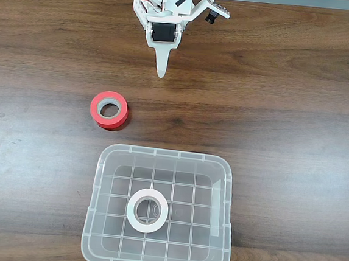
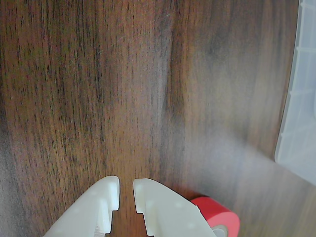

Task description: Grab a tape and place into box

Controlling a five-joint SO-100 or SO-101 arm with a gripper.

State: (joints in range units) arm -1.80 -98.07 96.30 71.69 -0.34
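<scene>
No brand, label or writing can be read on any of the things.

In the fixed view the arm [image 1: 172, 11] comes in from the top edge, white with a black motor block, and its claw [image 1: 161, 73] points down toward the table [image 1: 298, 117] with the tip above bare wood. In the wrist view the claw [image 2: 126, 185] enters from the bottom edge; its two white fingers [image 2: 103, 190] stand close with only a narrow gap between them, and they hold nothing.

The tape [image 1: 147, 210], a white roll, lies flat inside the box [image 1: 100, 179], near the middle of the grid bottom and not touching the walls. The box is clear plastic and stands at the lower middle of the fixed view; in the wrist view a part of it [image 2: 298, 98] shows at the right edge.

A red roll [image 1: 109, 109] with a grey core lies flat on the table between the claw and the box, a little to the left in the fixed view. In the wrist view this red roll [image 2: 217, 212] sits just right of the fingers.
</scene>
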